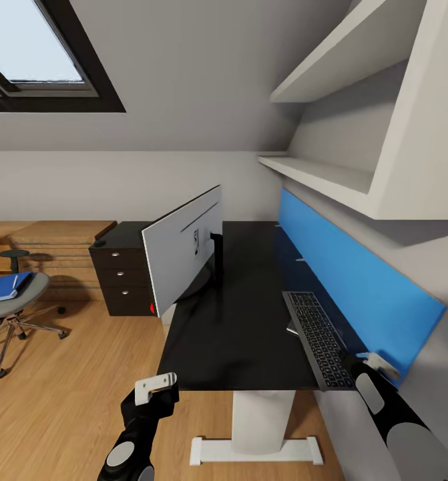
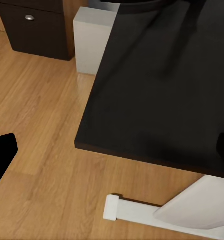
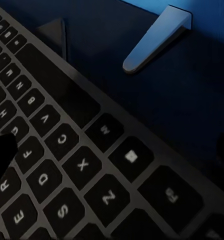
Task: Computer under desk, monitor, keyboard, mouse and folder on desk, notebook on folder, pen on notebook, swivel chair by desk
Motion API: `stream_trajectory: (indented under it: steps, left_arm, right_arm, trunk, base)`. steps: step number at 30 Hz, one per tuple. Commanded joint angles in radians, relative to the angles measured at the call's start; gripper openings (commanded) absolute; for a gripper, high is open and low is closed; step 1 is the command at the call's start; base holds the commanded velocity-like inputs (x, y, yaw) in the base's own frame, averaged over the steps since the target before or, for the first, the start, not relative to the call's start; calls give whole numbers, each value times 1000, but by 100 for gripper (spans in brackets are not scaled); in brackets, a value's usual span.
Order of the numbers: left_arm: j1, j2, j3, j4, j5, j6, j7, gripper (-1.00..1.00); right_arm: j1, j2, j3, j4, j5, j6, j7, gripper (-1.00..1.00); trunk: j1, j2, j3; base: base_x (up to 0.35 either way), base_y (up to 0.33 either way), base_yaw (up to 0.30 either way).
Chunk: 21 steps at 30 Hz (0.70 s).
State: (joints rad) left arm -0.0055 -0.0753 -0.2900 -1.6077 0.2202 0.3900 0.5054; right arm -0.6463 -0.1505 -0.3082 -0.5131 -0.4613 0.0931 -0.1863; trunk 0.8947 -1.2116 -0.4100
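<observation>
The monitor [image 1: 183, 257] stands on the black desk [image 1: 244, 334], its silver back toward me. The keyboard [image 1: 320, 341] lies along the blue back panel [image 1: 350, 267]. My right gripper [image 1: 374, 366] hovers open just over its near end, and its keys [image 3: 66, 150] loom large under the wrist camera. A small grey thing [image 1: 291, 328] touches the keyboard's left edge; I cannot tell if it is the mouse. My left gripper [image 1: 155, 387] hangs open beside the desk's front left corner [image 2: 84, 142]. Far left, the swivel chair [image 1: 10, 300] carries the blue folder [image 1: 3, 288]. The computer [image 2: 94, 40] sits under the desk.
A black drawer unit [image 1: 120, 277] stands by the desk's far left end, with an oak dresser [image 1: 57, 247] behind it. The white pedestal leg [image 1: 260, 421] and its foot [image 2: 137, 212] rest on the wood floor. White shelves [image 1: 337, 174] overhang the blue panel.
</observation>
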Motion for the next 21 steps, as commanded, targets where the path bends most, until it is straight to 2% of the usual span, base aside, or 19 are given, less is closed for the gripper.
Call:
stream_trajectory:
  steps: [1, 21]
  left_arm:
    - [-1, 0, -1, -1, 8, 3, 8, 100]
    - [-1, 0, -1, -1, 8, 3, 8, 100]
  right_arm:
    - [-1, 0, 1, -2, -7, 6, -12, 100]
    - [-1, -3, 1, -2, -2, 15, -52, 100]
  trunk:
    - [0, -1, -1]
    - [0, -1, -1]
  base:
    - [0, 0, 0]
    - [0, 0, 0]
